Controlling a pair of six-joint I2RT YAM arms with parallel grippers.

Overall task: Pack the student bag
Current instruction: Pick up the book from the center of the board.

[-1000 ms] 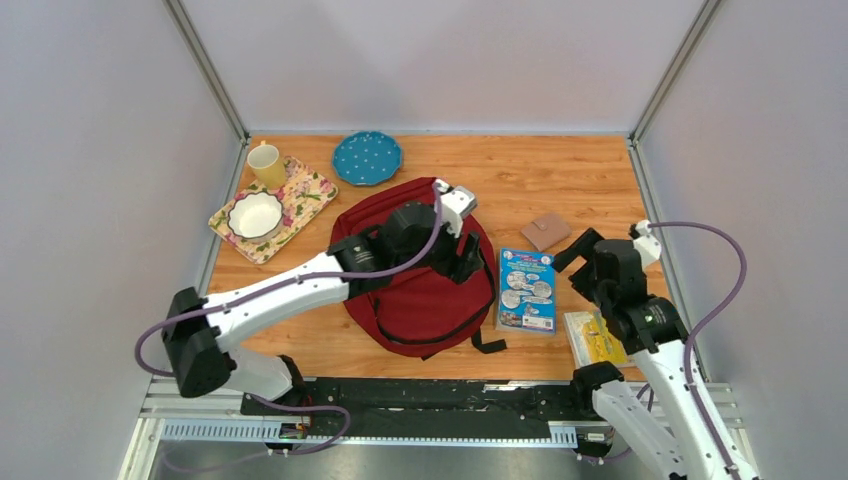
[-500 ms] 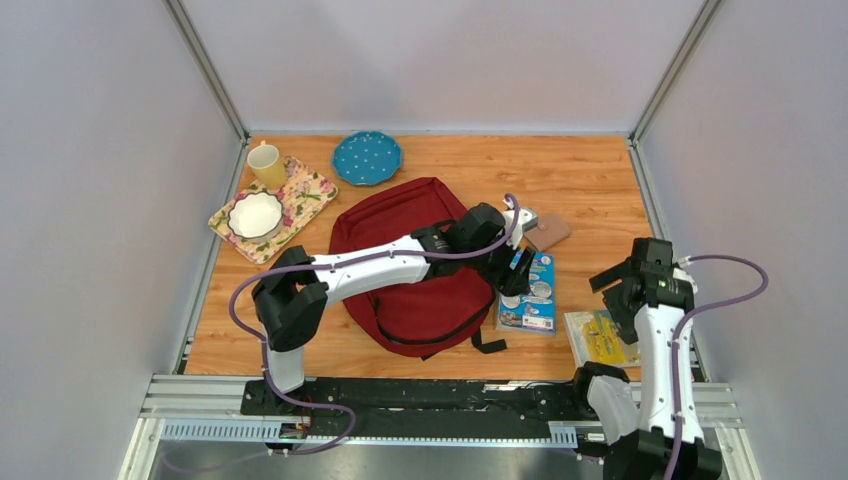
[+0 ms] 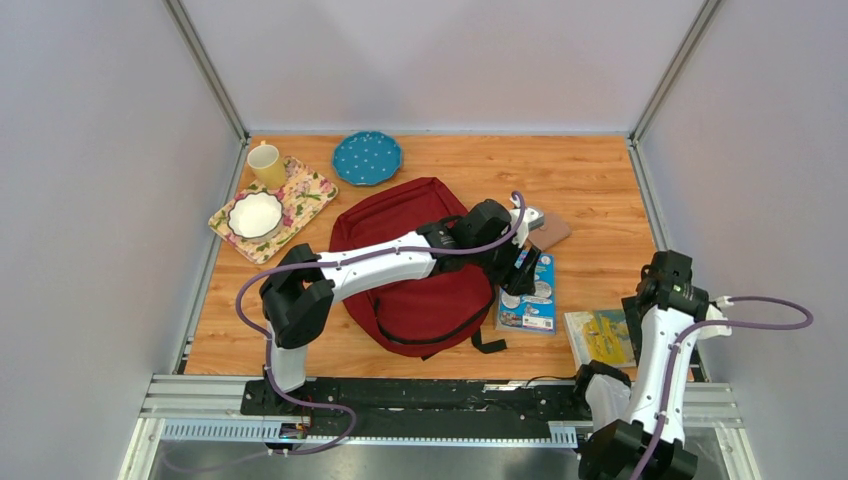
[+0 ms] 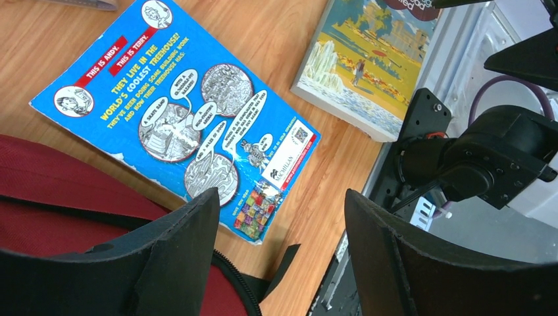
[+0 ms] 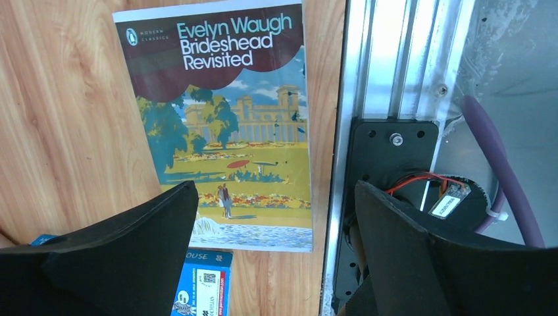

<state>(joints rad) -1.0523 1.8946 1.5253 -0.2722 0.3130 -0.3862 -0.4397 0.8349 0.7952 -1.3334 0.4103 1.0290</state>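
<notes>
The student bag point(image 3: 400, 250), a dark red backpack, lies flat at the table's middle; its edge and black zipper show in the left wrist view point(image 4: 52, 197). My left gripper point(image 3: 515, 265) is open and empty, hovering over the bag's right edge and a blue picture book point(image 3: 530, 295), which shows between and beyond the jaws point(image 4: 177, 125). My right gripper point(image 3: 637, 315) is open and empty point(image 5: 276, 197) above a yellow paperback, "Brideshead Revisited" point(image 5: 224, 131), lying at the near right point(image 3: 600, 335).
A brown wallet point(image 3: 553, 230) lies behind the blue book. A floral tray point(image 3: 310, 195) with a white bowl point(image 3: 255, 215) and a yellow mug point(image 3: 266, 163) is at the far left, beside a blue dotted plate point(image 3: 367, 157). A metal rail point(image 5: 381, 99) borders the paperback.
My left arm swung right from over the bag to over the blue book. My right arm drew back toward the near right corner, over the yellow paperback.
</notes>
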